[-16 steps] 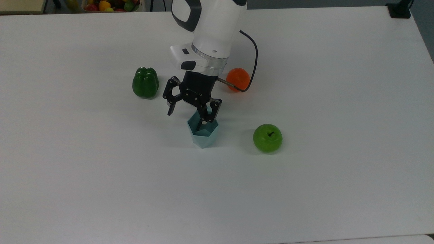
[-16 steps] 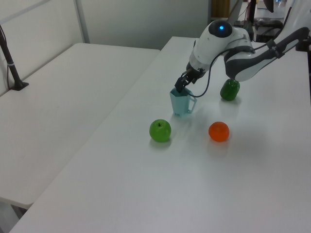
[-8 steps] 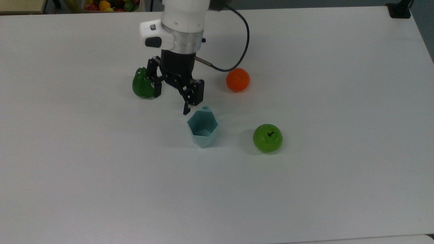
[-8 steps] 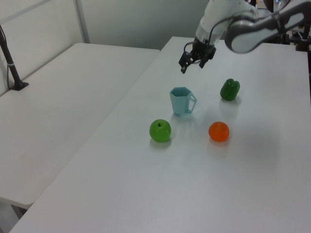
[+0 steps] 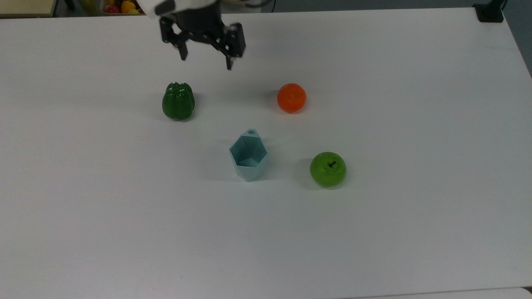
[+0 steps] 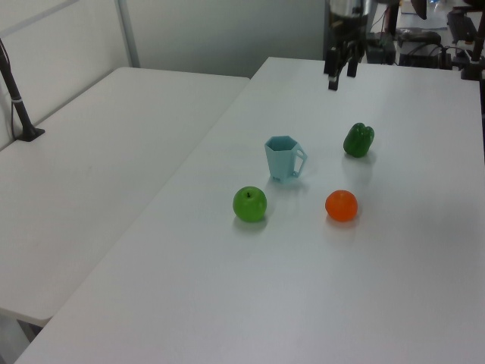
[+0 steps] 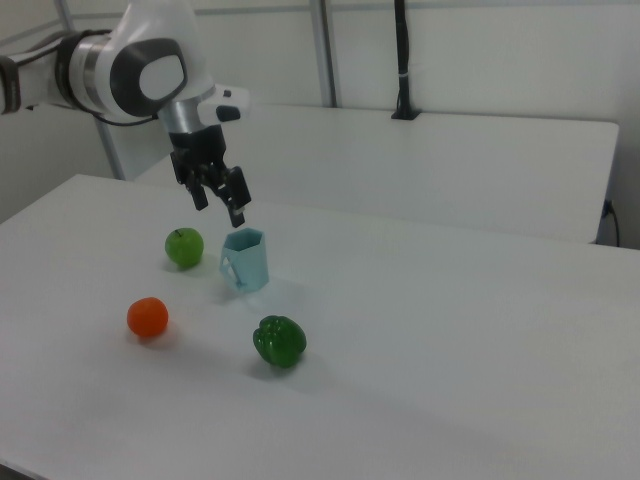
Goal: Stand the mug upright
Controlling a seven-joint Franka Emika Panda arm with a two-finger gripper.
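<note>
The pale light-blue faceted mug stands upright on the white table, its hexagonal mouth facing up. In the left view the mug shows its slab handle on the left view's right; in the right view the mug shows it on the right view's left. My gripper hangs open and empty, raised well clear of the mug, toward the top view's top edge. It also appears in the left view as the gripper and in the right view as the gripper, above the table.
A green bell pepper, an orange and a green apple lie around the mug. A box of mixed fruit sits beyond the table's far edge. A black post base stands at the top view's right corner.
The gripper has let go of the mug, lifted out of its mouth and drawn back and up toward the top view's top edge. The mug stays upright in place.
</note>
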